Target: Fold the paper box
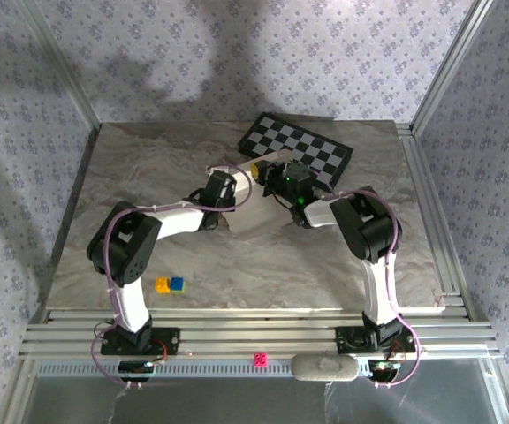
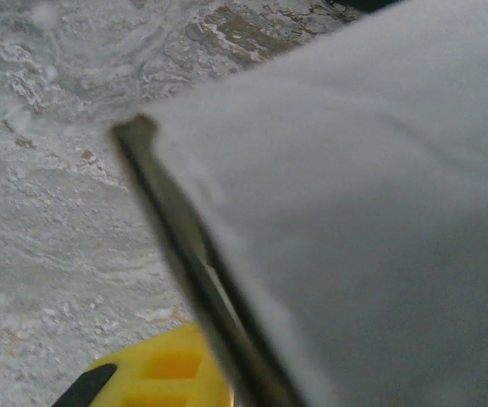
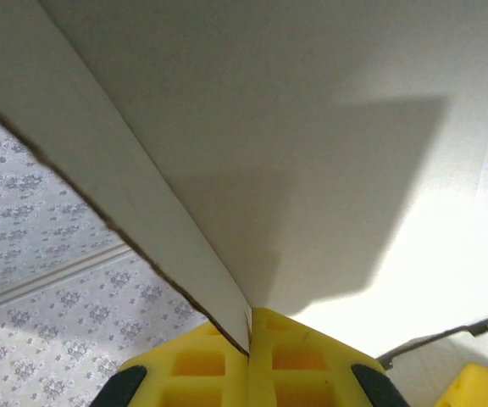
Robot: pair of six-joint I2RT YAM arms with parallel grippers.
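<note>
Currently the right gripper (image 3: 250, 339) pinches the paper box (image 1: 256, 215) wall, mid-fold. The left gripper (image 1: 247, 173) has its jaws nearly closed. Next, that wall probably needs creasing inward.

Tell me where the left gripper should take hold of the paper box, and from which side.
Grip the thin raised edge of the paper box, coming edge-on from the robot's left, one finger on each face. The sheet is thin and stands tilted, so a pinch across it probably suits best; the right gripper pinches another wall.
</note>
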